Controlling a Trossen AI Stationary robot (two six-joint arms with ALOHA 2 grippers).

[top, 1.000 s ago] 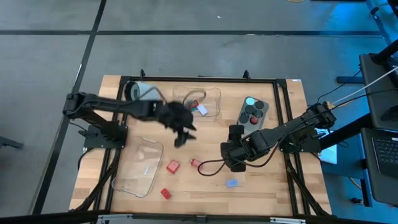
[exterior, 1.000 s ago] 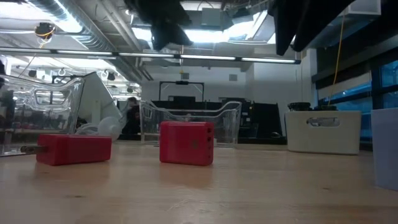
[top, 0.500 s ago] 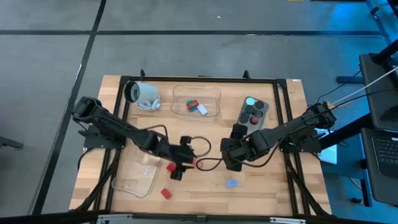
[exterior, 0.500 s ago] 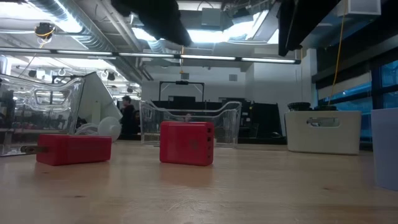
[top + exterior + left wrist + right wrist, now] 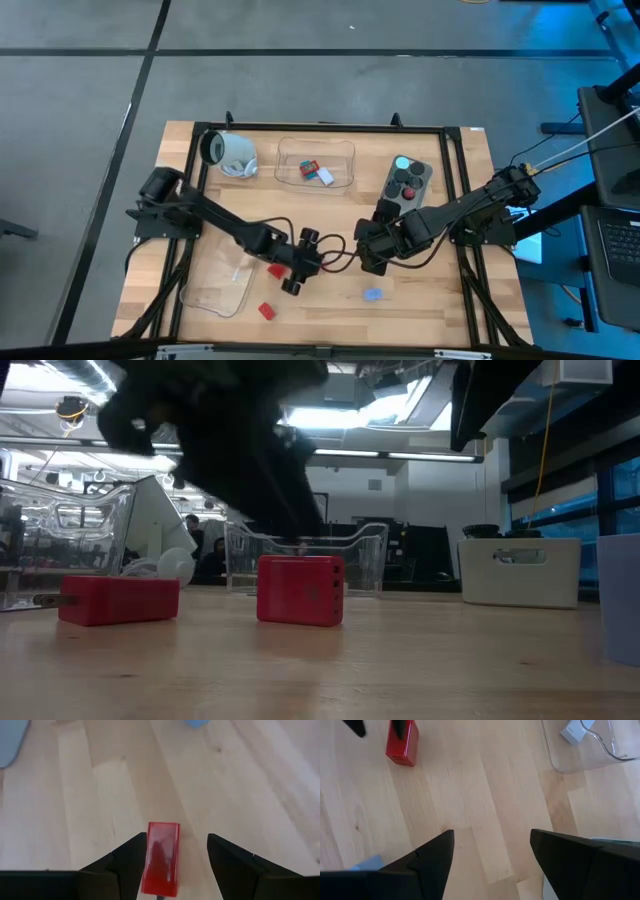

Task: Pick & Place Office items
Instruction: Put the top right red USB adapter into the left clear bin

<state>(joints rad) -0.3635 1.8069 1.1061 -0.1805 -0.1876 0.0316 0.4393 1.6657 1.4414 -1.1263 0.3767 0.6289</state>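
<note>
A red block (image 5: pixel 161 857) lies flat on the wood between the fingers of my open left gripper (image 5: pixel 176 837), nearer to one finger. The low view shows the same block (image 5: pixel 300 590) under the dark left arm, and the right wrist view shows it (image 5: pixel 402 742) farther off. In the high view my left gripper (image 5: pixel 300 265) is mid-table. My right gripper (image 5: pixel 365 252) hovers open to its right, holding nothing (image 5: pixel 492 845). Another red block (image 5: pixel 266 310) and a pale blue piece (image 5: pixel 373 295) lie nearer the near edge. My left gripper comes at the red block from above with its fingers along the block's long sides. One finger (image 5: pixel 135 852) stands right against the block's side (image 5: pixel 150 855), and I cannot tell whether it touches. The block rests on the table.
A clear tray (image 5: pixel 315 165) with small pieces stands at the far middle, beside a white mug (image 5: pixel 230 152) and a grey tub (image 5: pixel 408 180) of knobs. A second clear tray (image 5: pixel 220 272) lies left of my left gripper. Bare wood lies between the two grippers.
My left gripper has swung from beside the far clear tray toward the table's near edge and come down over the red block. The low view shows the arm dropping into the picture. The blocks and the right arm have kept still.
</note>
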